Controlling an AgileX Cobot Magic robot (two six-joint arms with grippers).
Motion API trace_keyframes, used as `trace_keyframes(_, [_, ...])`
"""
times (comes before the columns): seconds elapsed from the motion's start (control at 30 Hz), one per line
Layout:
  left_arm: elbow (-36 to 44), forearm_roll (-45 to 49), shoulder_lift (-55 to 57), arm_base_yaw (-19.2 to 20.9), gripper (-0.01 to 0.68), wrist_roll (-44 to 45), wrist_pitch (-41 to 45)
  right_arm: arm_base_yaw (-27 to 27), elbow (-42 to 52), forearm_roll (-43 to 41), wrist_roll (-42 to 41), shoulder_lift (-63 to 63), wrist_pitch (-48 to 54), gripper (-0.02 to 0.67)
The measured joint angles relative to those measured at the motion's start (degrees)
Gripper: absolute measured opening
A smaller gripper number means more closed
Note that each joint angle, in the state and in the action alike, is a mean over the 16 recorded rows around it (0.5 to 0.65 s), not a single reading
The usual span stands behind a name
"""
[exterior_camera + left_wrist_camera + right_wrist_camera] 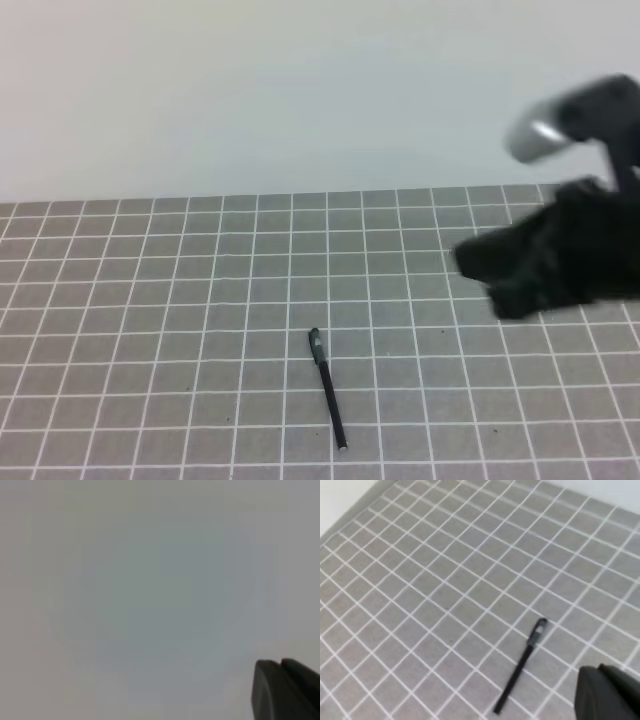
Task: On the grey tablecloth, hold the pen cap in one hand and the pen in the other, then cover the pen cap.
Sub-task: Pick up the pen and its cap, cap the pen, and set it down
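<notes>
The grey tablecloth (150,300) fills the view below a pale wall (250,90), the right gripper (480,265) (blurred, jaws unreadable) hangs at three o'clock, and the pen (328,388) lies alone toward six o'clock, nothing touching or covering it.

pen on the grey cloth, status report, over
Pen lying alone on the grey tablecloth, ungripped. Right gripper up off cloth, empty. Left gripper faces blank wall. Cap not seen separately.
</notes>
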Motion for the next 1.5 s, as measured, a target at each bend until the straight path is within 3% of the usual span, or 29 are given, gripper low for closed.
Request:
trace_keyframes(0.27, [7.1, 1.8, -4.3, 2.0, -0.001, -4.3, 1.0, 0.0, 15.1, -1.1, -0.9, -16.6, -6.7, 0.006])
trace_keyframes(0.43, [12.6, 8.7, -5.8, 2.2, -0.001, -13.0, 0.5, 0.0, 24.2, -1.6, -0.9, -26.9, -10.0, 0.006])
trace_keyframes(0.6, [16.8, 25.2, -6.4, 2.3, -0.001, -31.7, 1.1, 0.0, 31.1, -2.2, -0.9, -34.5, -13.2, 0.006])
trace_keyframes(0.87, [18.8, 60.5, -6.4, 2.3, -0.001, -72.0, 4.5, 0.0, 36.0, -2.8, -0.9, -39.5, -15.4, 0.006])
trace_keyframes(1.03, [19.3, 74.7, -6.4, 2.3, -0.001, -88.5, 7.8, 0.0, 36.6, -2.8, -0.9, -39.8, -15.5, 0.006])
trace_keyframes(1.3, [21.4, 80.8, -6.3, 2.4, -0.001, -96.0, 9.9, -0.8, 36.8, -5.2, -3.2, -40.4, -14.3, 0.006])
trace_keyframes(1.5, [23.3, 81.4, -6.3, 2.5, -0.001, -96.1, 9.1, -6.5, 38.9, -7.8, -5.4, -43.8, -12.8, 0.005])
